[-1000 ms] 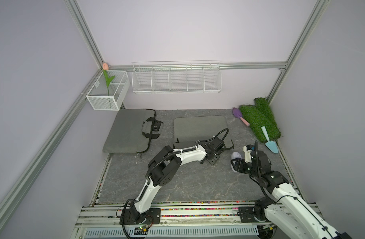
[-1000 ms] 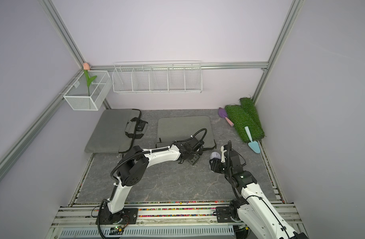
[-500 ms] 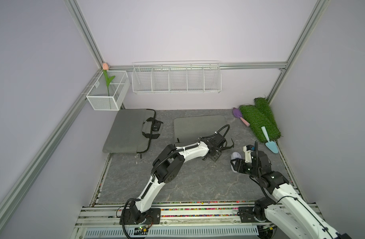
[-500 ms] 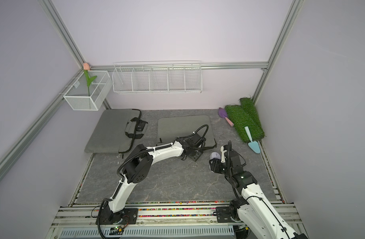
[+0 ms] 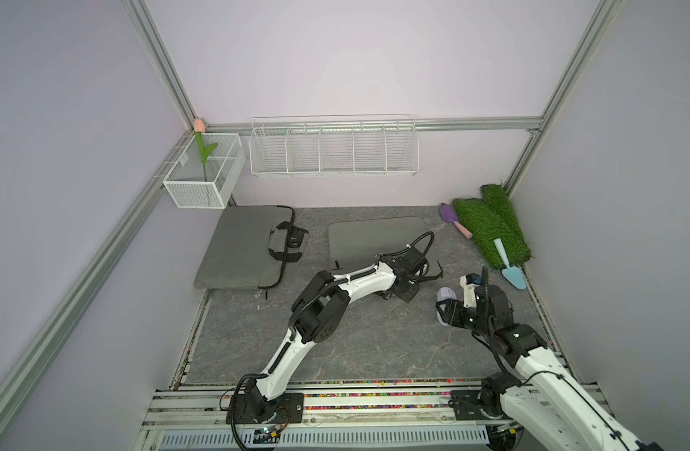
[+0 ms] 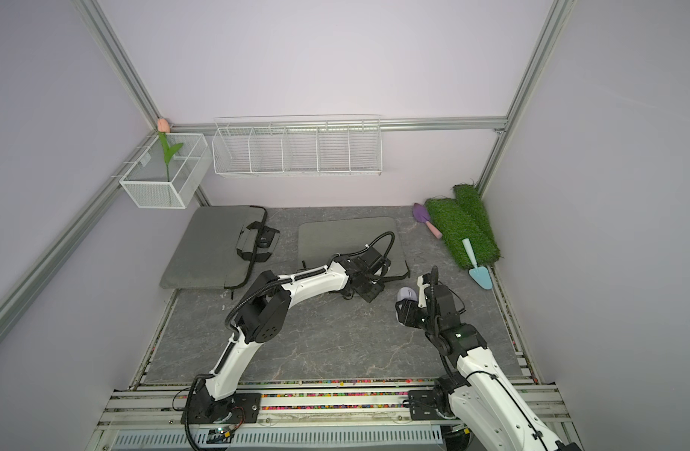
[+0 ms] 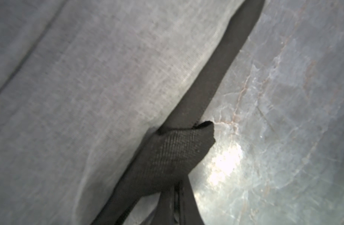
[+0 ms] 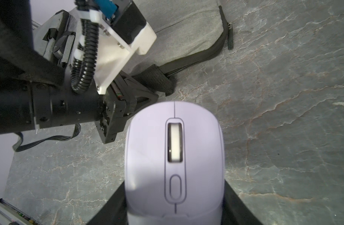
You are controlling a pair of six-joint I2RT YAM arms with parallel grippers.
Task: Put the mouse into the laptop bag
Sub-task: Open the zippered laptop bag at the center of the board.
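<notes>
A lilac mouse (image 8: 174,159) sits between the black fingers (image 8: 112,206) of my right gripper (image 8: 174,204), which is shut on it well above the floor at the right (image 5: 448,306) (image 6: 407,308). The grey laptop bag (image 5: 374,238) (image 6: 347,238) lies flat in the middle, with a black zipper along its edge. At the bag's near right corner, my left gripper (image 5: 407,291) (image 6: 368,291) (image 7: 176,194) is shut on a black woven tab (image 7: 177,152) (image 8: 157,79). Mouse and tab are a short way apart.
A second grey bag with black handles (image 5: 241,246) lies at the left. Green turf rolls (image 5: 487,226), a purple trowel (image 5: 450,216) and a blue trowel (image 5: 509,265) lie at the right wall. Two white wire baskets (image 5: 331,148) hang on the walls, the left one holding a tulip.
My left gripper has moved right along the bag's front edge to its corner and closed on the black tab. The right arm has held still with the mouse.
</notes>
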